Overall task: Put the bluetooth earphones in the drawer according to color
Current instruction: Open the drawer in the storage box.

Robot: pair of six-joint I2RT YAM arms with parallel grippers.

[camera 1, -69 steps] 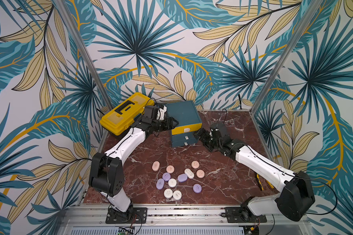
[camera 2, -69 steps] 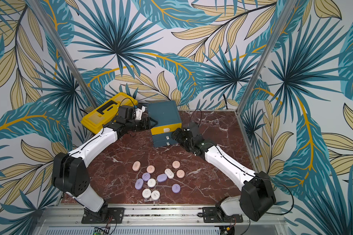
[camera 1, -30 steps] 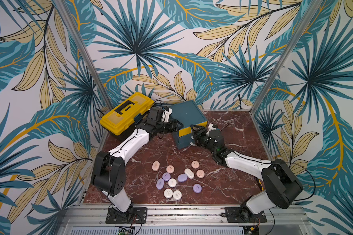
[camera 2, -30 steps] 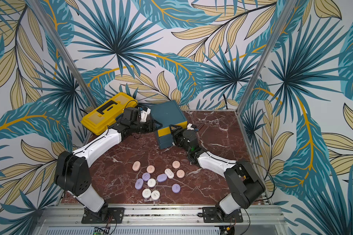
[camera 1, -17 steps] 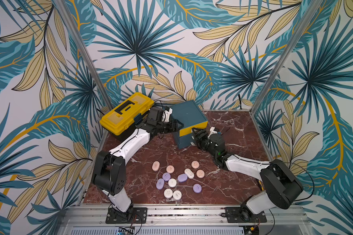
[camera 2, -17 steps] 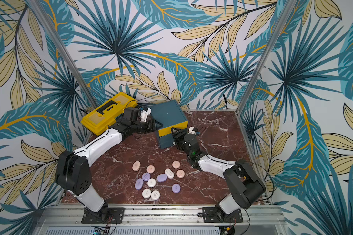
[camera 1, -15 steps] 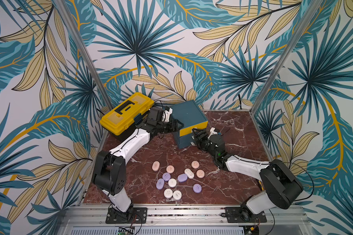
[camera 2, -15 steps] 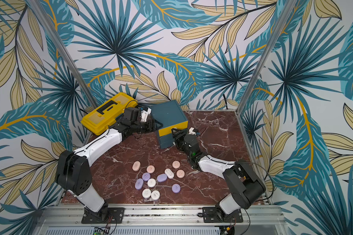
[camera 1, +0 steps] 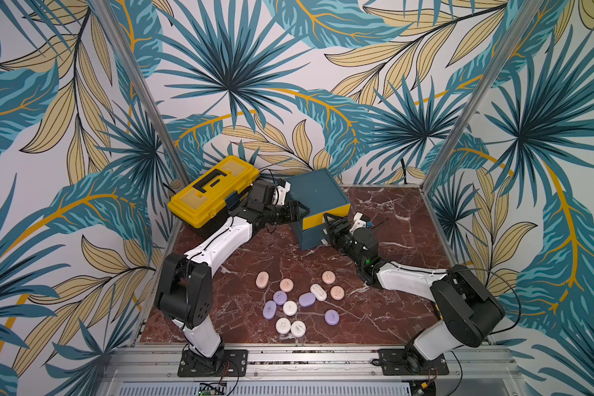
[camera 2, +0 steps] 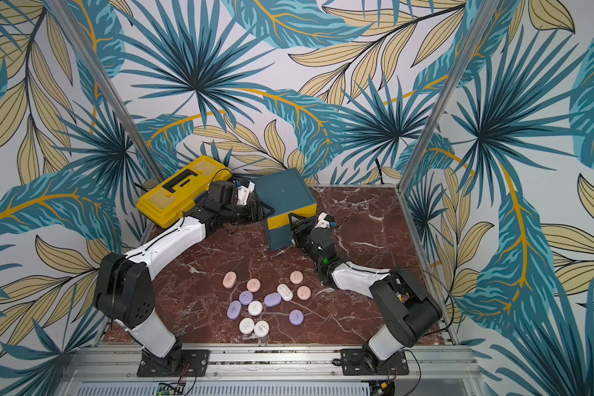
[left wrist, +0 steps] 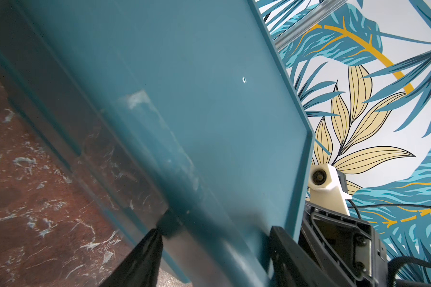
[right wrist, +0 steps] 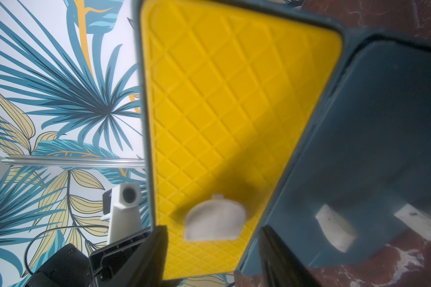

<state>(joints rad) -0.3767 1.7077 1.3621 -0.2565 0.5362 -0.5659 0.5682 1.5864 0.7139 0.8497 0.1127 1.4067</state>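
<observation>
two high front views over table (camera 1: 391, 308); wrist views close against drawer (left wrist: 209, 99)

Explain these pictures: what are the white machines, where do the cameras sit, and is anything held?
They are a left arm and a right arm at a marble table. Two pictures come from a camera pair overhead, two from the wrists. Twelve earphone cases, pink, purple and white, lie loose; behind stand a teal chest and a yellow toolbox. The left gripper straddles the chest's edge; grip unclear. The right gripper, jaws open, brackets the white tab on the yellow drawer.
</observation>
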